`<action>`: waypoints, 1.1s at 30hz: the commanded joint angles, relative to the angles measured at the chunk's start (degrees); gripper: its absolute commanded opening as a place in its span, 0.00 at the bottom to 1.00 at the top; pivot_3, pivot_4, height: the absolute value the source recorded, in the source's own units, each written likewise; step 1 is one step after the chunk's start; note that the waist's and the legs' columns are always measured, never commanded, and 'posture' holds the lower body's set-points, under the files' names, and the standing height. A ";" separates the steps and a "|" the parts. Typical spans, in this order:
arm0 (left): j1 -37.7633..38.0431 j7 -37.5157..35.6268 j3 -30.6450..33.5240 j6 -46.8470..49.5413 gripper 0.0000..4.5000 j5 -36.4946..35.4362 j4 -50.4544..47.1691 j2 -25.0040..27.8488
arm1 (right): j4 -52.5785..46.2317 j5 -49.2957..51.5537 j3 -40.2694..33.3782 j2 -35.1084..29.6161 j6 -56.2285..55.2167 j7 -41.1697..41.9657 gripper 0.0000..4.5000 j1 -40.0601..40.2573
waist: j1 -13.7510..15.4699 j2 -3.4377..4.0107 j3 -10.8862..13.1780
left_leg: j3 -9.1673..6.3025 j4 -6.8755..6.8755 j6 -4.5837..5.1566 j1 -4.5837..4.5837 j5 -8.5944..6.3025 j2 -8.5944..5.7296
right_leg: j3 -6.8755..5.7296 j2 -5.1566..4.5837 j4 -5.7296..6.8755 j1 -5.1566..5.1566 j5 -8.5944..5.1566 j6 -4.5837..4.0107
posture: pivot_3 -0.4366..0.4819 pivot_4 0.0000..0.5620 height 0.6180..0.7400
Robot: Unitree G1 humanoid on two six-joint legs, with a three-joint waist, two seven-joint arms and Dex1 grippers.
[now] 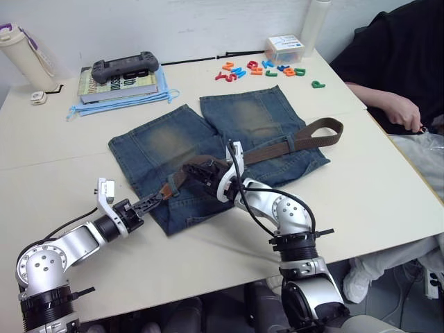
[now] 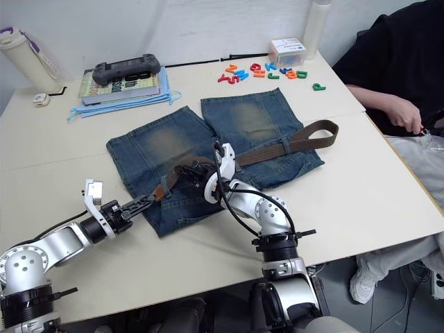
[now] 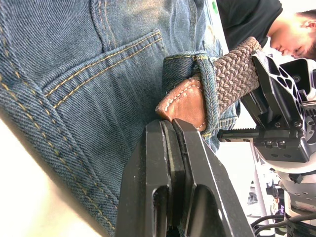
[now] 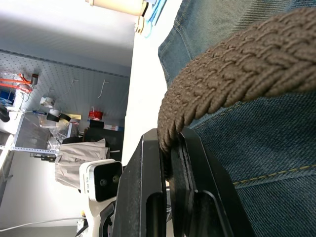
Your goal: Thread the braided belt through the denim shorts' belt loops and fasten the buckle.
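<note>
**Q:** Why are both arms bunched up at the waistband end of the faded blue denim shorts (image 1: 208, 149)?

**A:** Because that's where the threading is happening. The shorts lie flat mid-desk (image 1: 55, 146), legs pointing away from you. The dark brown braided belt (image 1: 277, 147) runs along the waistband, and its far end curls into a loop off the shorts' right edge. Your right gripper (image 4: 170, 148) has its jaws pinched tight on the braid just beside a blue denim belt loop (image 3: 190, 64), so you can feed slack toward it. Your left gripper (image 3: 173, 131) sits on the other side of that loop, jaws closed to a sliver right at the tan leather tip (image 3: 183, 101) poking through. Can't tell if they've actually caught the leather, though.

**Q:** And the buckle?

**A:** Can't pick it out from here. My guess is fastening is a long way off.
</note>
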 commanded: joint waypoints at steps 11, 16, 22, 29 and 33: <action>-1.20 0.71 4.08 -0.58 0.39 -11.38 2.06 -1.10 | -0.70 0.34 1.95 7.68 0.65 0.59 0.00 0.79 | -0.03 0.00 0.00 | 0.00 0.00 0.00 0.00 0.00 0.01 | 0.00 0.01 0.00 0.00 0.00 0.00 | 0.48 0.27 0.93; -0.71 1.63 3.13 -0.20 0.75 -12.96 2.78 -0.02 | -0.42 0.86 1.61 7.88 0.66 0.94 0.00 0.79 | -0.05 0.00 0.00 | 0.00 0.03 0.00 -0.01 0.00 0.01 | 0.00 0.00 0.02 0.00 0.00 0.00 | 0.48 0.27 0.93; 0.63 1.43 0.55 -1.80 0.84 -9.42 2.95 0.48 | -0.96 2.68 0.58 7.94 0.93 1.33 0.00 0.52 | -0.05 0.00 0.00 | 0.00 0.03 0.00 -0.01 0.00 0.01 | 0.00 0.00 0.01 0.00 0.00 0.00 | 0.48 0.27 0.93; 0.72 -0.36 -1.66 -2.53 0.84 -8.81 2.22 0.96 | -0.97 4.54 0.04 7.48 1.17 1.08 0.00 0.71 | -0.05 0.00 0.00 | 0.00 0.03 0.00 -0.01 0.00 0.01 | 0.00 0.00 0.01 0.00 0.00 0.00 | 0.48 0.27 0.93; 1.09 0.73 -1.35 -2.96 0.84 -11.50 0.84 0.36 | -0.60 4.46 0.15 7.30 1.02 1.07 0.00 0.77 | -0.08 0.00 0.00 | 0.00 0.03 0.00 -0.01 0.00 0.01 | 0.01 0.00 0.01 0.00 0.00 0.00 | 0.48 0.27 0.93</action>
